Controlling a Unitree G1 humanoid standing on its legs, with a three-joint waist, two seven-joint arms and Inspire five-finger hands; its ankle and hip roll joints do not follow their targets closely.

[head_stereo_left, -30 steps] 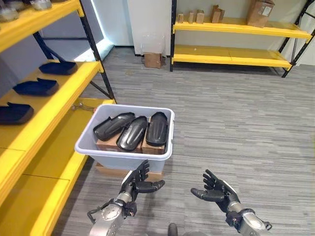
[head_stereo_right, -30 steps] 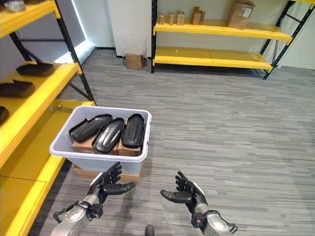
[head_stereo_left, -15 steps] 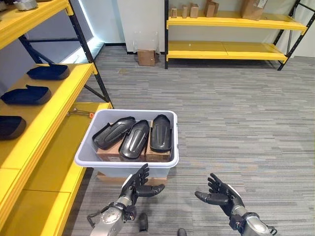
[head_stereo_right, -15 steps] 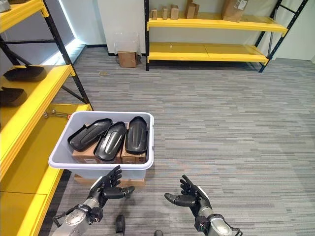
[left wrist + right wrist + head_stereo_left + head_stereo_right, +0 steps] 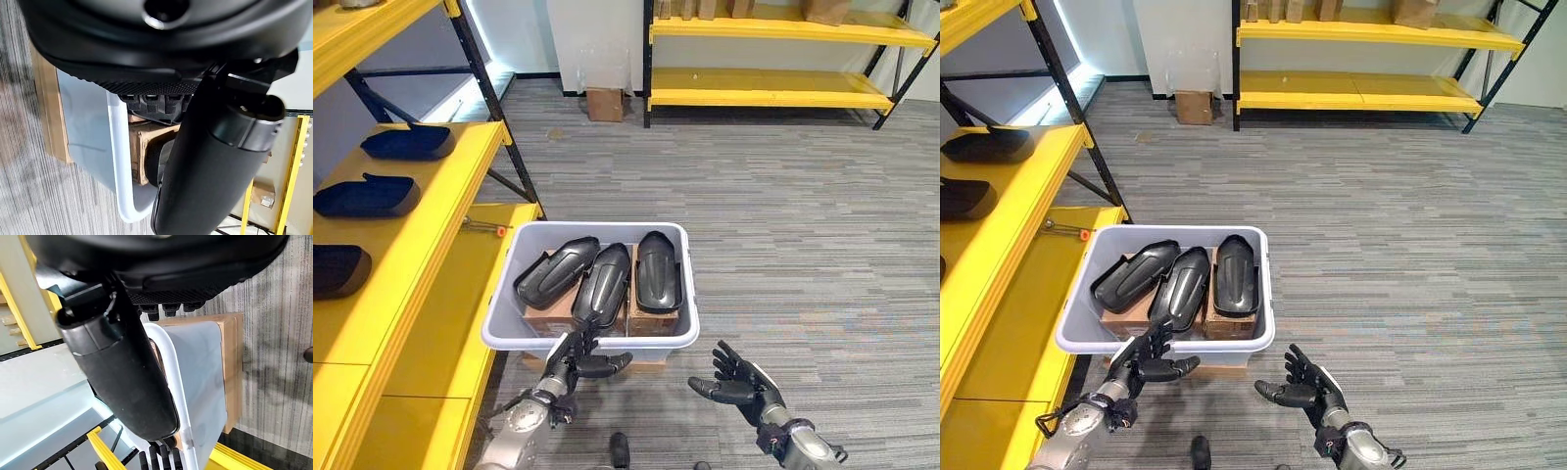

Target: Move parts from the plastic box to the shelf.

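Left hand (image 5: pixel 576 360) and right hand (image 5: pixel 736 386) hover open-fingered, palms inward, before the plastic box (image 5: pixel 597 338).

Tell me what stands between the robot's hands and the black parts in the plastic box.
Only the plastic box's own near wall and rim. The left hand is open right at that rim; the right hand is open, off to the box's right over bare floor. The three black parts lie uncovered on cardboard boxes inside.
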